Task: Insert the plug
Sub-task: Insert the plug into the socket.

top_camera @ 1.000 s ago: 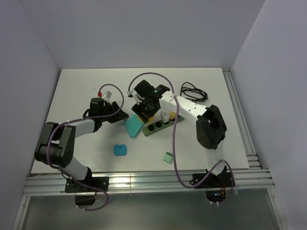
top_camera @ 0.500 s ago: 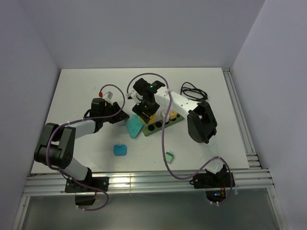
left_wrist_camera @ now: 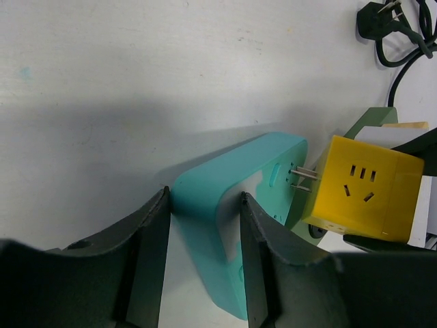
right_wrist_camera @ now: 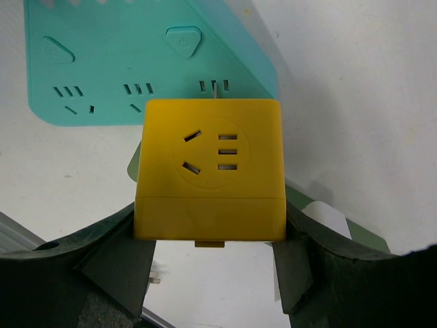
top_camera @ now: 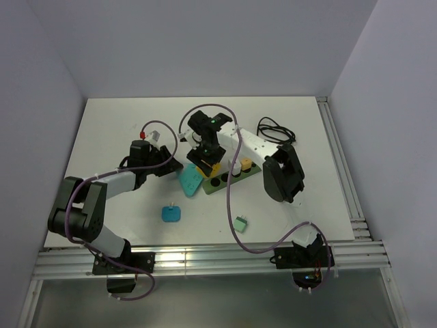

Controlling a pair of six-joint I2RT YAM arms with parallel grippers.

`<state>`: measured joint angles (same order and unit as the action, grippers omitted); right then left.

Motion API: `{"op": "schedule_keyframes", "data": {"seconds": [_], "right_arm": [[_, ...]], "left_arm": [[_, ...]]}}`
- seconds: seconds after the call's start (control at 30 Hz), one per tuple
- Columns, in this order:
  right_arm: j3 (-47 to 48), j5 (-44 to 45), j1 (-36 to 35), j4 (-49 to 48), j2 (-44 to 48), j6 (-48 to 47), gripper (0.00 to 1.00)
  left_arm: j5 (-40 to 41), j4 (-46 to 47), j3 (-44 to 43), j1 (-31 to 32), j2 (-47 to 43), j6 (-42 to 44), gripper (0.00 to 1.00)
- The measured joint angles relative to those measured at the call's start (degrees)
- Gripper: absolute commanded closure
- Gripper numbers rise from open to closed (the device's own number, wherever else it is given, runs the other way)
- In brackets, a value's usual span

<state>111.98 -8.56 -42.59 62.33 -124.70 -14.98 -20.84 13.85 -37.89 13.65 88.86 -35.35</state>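
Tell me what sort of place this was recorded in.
Probably a robotics lab test cell: a white table boxed in by plain walls, metal rails along its near edge, left gripper on a strip, right gripper on a plug.

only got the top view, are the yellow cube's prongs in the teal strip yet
Observer: Not fully. The left wrist view shows the yellow cube with its prongs mostly bare, tips at the face of the teal strip.
Operator: is the strip held
Observer: Yes. The left hand clamps one end of it, a finger on each side.
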Motion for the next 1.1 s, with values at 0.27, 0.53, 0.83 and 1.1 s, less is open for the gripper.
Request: {"op": "schedule_keyframes", "data": {"seconds": [0.27, 0.53, 0.83, 1.1], "right_arm": [[0.4, 0.1, 0.0, 0.5, -0.7, -0.5, 1.0], [5.1, 0.4, 0.0, 4.3, -3.5, -1.2, 1.0], [9.5, 1.7, 0.0, 8.4, -5.9, -1.2, 1.0], [9.6, 1.8, 0.0, 8.2, -5.9, -0.2, 1.0]], "left_arm": [[1.4, -0.1, 0.0, 0.4, -0.1, 0.2, 0.74], [4.6, -0.3, 0.1, 2.5, -1.7, 1.8, 0.75], [10.2, 0.0, 0.0, 6.6, -3.8, 4.3, 0.75], [10.3, 0.1, 0.0, 6.6, -3.7, 4.3, 0.75]]}}
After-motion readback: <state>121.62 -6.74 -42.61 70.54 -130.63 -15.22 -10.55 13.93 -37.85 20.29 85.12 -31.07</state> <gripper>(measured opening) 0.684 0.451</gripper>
